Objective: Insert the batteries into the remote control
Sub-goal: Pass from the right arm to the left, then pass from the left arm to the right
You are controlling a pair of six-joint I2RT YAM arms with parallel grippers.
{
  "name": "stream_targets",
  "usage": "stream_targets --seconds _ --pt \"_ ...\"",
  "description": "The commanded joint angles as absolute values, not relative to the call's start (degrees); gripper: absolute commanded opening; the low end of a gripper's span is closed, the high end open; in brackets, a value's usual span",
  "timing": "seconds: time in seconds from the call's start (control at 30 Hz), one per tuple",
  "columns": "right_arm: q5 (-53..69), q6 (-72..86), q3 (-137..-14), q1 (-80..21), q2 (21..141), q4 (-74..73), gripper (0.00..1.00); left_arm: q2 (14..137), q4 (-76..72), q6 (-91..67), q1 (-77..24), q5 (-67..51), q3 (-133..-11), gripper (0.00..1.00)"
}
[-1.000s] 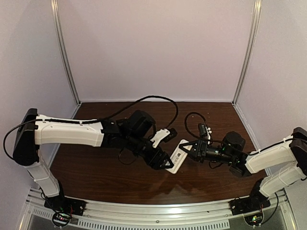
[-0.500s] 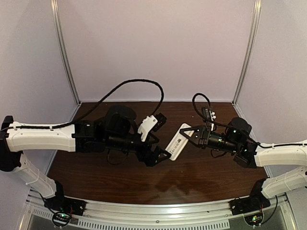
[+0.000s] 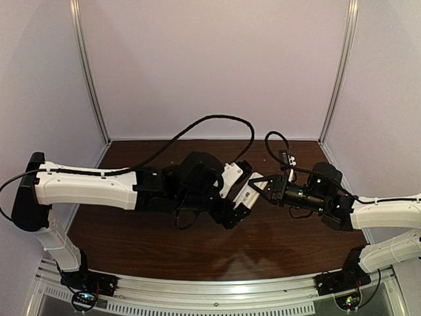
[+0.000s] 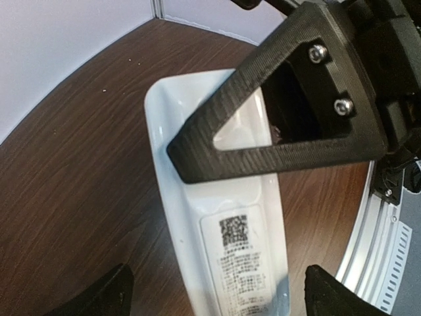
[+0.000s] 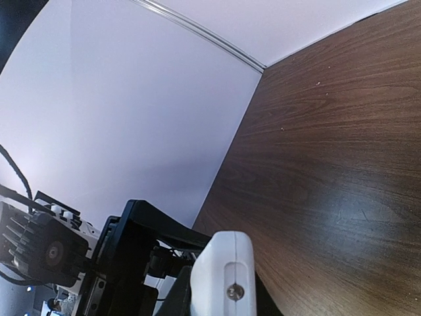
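The right fingers (image 4: 279, 155) are clamping the remote (image 4: 220, 263), holding it up over the middle of the bench (image 3: 145, 230), a little toward the right arm's side; in the left wrist view one black triangular finger is lying across the remote's plain white back, and its partner is sitting out of sight behind the handset; the remote is showing its back to that camera, with a printed label (image 4: 240, 260) on the nearer half and a smooth, slightly hollowed white stretch running away under the finger; the left fingers (image 4: 105, 296) are standing wide open, one tip at each lower corner of the left wrist view, flanking the remote's near end without touching it; from above, the two arms are meeting nose to nose, the left reaching in from the left and the right from the right, with the remote tilted between them and only a small white strip of it showing (image 3: 244, 195); a black cable (image 3: 197, 125) is looping up from the left arm over the far part of the bench; the right wrist view is giving mostly brown bench and pale wall, but it is showing the remote's white end held between the right fingers.
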State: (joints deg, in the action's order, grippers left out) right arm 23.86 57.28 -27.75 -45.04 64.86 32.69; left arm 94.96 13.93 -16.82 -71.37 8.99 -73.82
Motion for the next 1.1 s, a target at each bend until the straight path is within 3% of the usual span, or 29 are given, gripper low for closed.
stream_targets --seconds 0.0,0.43,0.5,0.73,0.87,1.07 --pt "21.31 57.91 -29.01 -45.58 63.94 32.72 0.02 99.15 18.43 -17.70 -71.72 11.78 -79.49 0.91" --pt "20.66 57.71 -29.66 -45.73 62.56 31.25 0.10 101.94 21.71 -19.72 -71.64 13.64 -82.97 0.62" --pt "21.05 57.71 -29.84 -45.71 62.46 31.29 0.21 101.51 21.73 -20.22 -71.53 13.63 -82.76 0.59" --pt "23.18 51.49 -32.35 -44.86 58.74 26.67 0.73 93.30 11.42 -20.46 -68.36 1.49 -73.96 0.47" --pt "26.28 45.44 -33.34 -44.65 55.56 25.45 0.84 87.28 1.75 -20.65 -66.04 -10.03 -67.66 0.46" --pt "34.34 40.33 -33.52 -44.65 53.74 29.96 0.85 82.77 -7.48 -20.85 -64.86 -23.56 -64.07 0.46"
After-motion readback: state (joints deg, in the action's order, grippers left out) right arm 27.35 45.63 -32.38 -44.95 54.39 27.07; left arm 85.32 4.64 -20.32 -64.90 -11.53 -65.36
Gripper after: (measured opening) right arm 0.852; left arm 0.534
